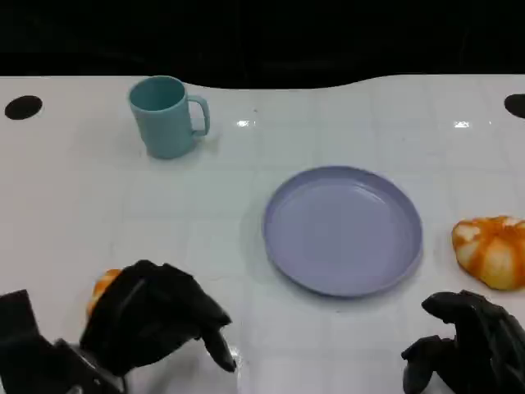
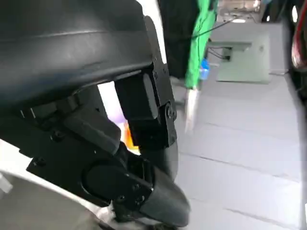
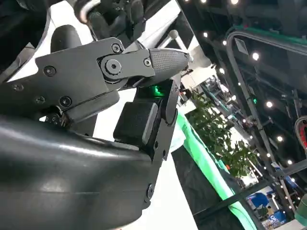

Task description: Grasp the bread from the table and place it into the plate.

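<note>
A small orange bread [image 1: 102,287] lies at the near left of the white table, mostly hidden under my left hand [image 1: 152,320], whose fingers [image 2: 144,110] are opening above the table. A sliver of the orange bread [image 2: 126,135] shows behind those fingers in the left wrist view. The lavender plate [image 1: 342,230] sits in the middle of the table with nothing on it, to the right of my left hand. My right hand [image 1: 467,345] hovers at the near right with its fingers [image 3: 144,122] curled in and nothing in them.
A second, larger orange-and-white bread [image 1: 492,250] lies just right of the plate, beyond my right hand. A teal mug [image 1: 166,115] stands at the far left. Black round holes [image 1: 23,107] mark the table's far corners.
</note>
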